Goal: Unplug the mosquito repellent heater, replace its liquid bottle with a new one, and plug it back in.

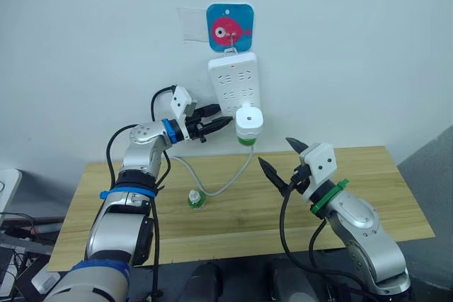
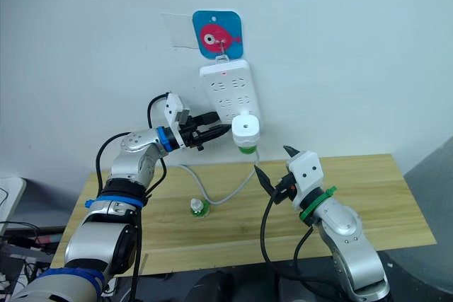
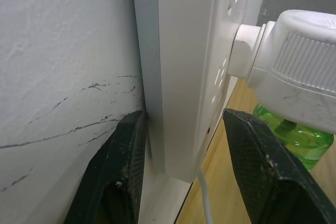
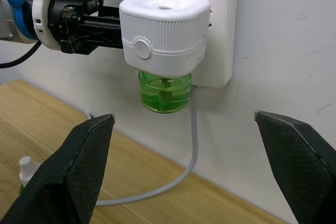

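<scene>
Heater (image 4: 164, 35): light, rigid, smooth plastic (bottle (image 4: 165, 92) at 6 o'clock); grip its ribbed sides. Both grippers spread: left gripper (image 1: 214, 124) straddles power strip (image 1: 234, 84), right gripper (image 1: 284, 160) empty.

Both arms were silver-grey metal with rounded joint housings, and loose black cables looped along them. The left arm carried blue bands at the wrist and further down, while the right arm wore a green ring behind its white wrist block. The left gripper (image 1: 221, 122) and right gripper (image 1: 281, 163) each had two black, pointed fingers with a textured surface.
</scene>
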Tool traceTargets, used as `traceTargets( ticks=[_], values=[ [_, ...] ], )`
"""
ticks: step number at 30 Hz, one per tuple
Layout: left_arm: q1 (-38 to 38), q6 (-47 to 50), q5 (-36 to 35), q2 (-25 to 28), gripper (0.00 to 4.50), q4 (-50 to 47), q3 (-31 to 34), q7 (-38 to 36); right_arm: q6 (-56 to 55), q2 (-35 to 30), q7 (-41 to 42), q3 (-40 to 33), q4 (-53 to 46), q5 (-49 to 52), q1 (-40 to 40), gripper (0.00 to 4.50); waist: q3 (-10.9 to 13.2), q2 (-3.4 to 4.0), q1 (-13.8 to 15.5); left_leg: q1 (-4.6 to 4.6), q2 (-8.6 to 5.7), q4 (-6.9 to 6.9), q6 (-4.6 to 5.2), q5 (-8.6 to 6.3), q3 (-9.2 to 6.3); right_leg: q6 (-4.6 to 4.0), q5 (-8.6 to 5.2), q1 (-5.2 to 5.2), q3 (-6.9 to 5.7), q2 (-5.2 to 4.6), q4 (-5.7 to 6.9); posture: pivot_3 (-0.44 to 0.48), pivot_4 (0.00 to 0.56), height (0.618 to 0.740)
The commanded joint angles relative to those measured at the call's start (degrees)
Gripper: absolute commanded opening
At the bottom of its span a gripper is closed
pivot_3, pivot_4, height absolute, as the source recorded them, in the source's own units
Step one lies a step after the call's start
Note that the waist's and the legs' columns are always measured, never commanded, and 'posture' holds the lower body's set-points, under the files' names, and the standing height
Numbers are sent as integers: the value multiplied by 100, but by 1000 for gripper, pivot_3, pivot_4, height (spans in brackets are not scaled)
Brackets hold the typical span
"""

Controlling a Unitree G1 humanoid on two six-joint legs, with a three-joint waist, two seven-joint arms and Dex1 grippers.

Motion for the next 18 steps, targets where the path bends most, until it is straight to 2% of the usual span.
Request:
traceTargets(
  ticks=[1, 6, 13, 18],
  values=[
    [-145, -120, 28, -77, 2353, -67, 51, 60, -22, 33, -55, 16, -299, 35, -77, 4500, 0, 0, 1, 0, 0, 1, 0, 0, 0, 0, 0, 0, 0, 0, 0, -145, 207, 740],
    [-259, 3, -63, -239, 2353, -211, 55, -51, 7, 39, -75, 26, -274, 52, -137, 4500, 6, -1, 16, -15, -3, 22, 1, -1, -13, 4, 2, 1, -12, 1, 0, -145, 207, 740],
    [347, 961, -388, -49, 2353, -1508, -76, -597, 250, 127, -164, 35, -413, 124, -202, 4500, 20, 5, -27, -22, 0, 33, 2, -2, -14, 6, 4, 0, -9, 8, -2, -154, 210, 740],
    [601, 1369, -466, -38, 2353, -2083, -66, -464, 648, 205, -261, -27, -657, 225, -295, 4500, 53, 6, -65, -22, 3, 34, 2, -2, -16, 6, 4, -1, 1, -2, -2, -159, 215, 740]
  ],
)
